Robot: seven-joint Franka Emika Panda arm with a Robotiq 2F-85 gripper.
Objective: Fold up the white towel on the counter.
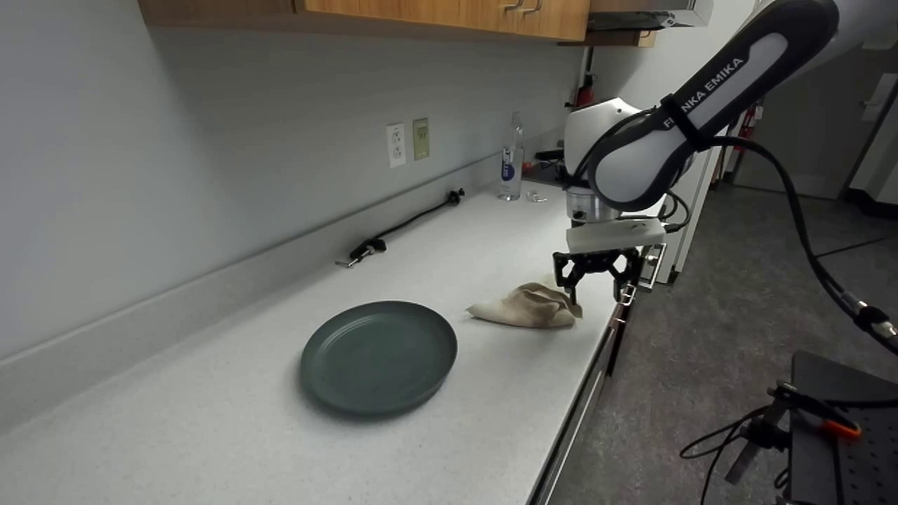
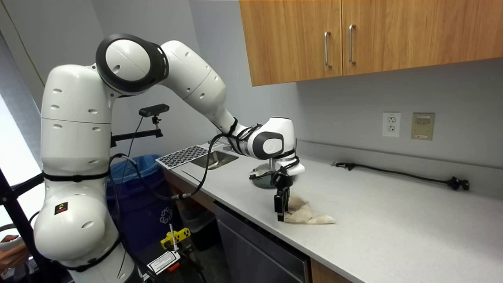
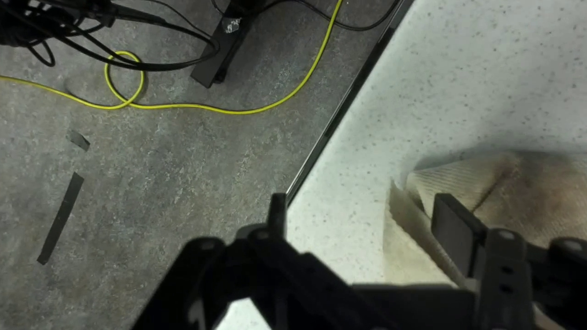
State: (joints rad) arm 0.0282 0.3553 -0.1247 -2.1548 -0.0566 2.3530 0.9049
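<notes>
Fingers (image 3: 454, 231) are standing apart, bottom of wrist view | towel (image 3: 523, 197) is lying crumpled, lower right | shallow closing may be letting folds slip

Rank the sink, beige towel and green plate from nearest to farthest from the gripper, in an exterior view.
1. Beige towel: at the open jaws; contact unclear.
2. Green plate: beyond the jaws, partly hidden.
3. Sink: past the plate, farther along the counter.

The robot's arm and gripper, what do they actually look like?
The arm is white, rounded and trimmed in black, with black straps, a looping black cable and pale "EMIKA" lettering on black. The gripper is black, angular and two-fingered.
</notes>
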